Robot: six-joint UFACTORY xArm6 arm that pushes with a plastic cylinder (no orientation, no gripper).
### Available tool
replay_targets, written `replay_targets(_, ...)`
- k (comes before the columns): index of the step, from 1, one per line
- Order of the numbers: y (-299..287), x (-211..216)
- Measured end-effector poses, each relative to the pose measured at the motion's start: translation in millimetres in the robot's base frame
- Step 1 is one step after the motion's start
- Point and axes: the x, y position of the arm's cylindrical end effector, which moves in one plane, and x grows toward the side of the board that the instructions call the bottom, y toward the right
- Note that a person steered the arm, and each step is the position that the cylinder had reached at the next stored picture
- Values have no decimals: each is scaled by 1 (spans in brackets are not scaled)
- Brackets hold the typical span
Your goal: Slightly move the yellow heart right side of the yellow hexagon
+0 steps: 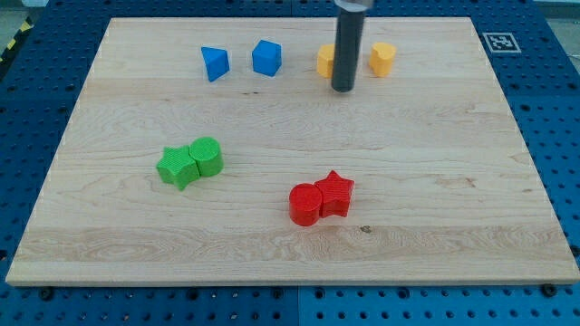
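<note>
Camera view, board: wooden table top [272,226] on a blue pegboard, with eight small blocks on it.
Tip: my tip [343,90] rests on the wood near the view's top, just below the gap between the two yellow blocks.
Claw: none fitted; the arm ends in a plain dark rod, so nothing to open, close or clamp.
Rod: the shaft rises from the tip and covers the right edge of the left yellow block.
Yellow heart: yellow heart [381,58] is, by its notched top, the block to the view's right of the rod, apart from it.
Yellow hexagon: yellow hexagon [324,62] is to the view's left of the rod, partly hidden; shape judged by elimination.
Blue pair: blue block [215,63] and blue block [266,57] at upper left, near each other, not touching; shapes unclear.
Green pair: green star [177,167] touching green cylinder [207,156], left of centre.
Red pair: red cylinder [305,204] touching red star [335,193], lower centre.
Step in hand: approach; tip between the yellows, contact with the heart not made.
Next move: bring the tip level with the heart's left side, then give a short push toward the view's right; avoid dragging the hexagon.
</note>
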Motion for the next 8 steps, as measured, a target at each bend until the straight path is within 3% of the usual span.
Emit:
replay_targets(4, 82, 3)
replay_targets(6, 82, -62)
replay_targets(8, 83, -81)
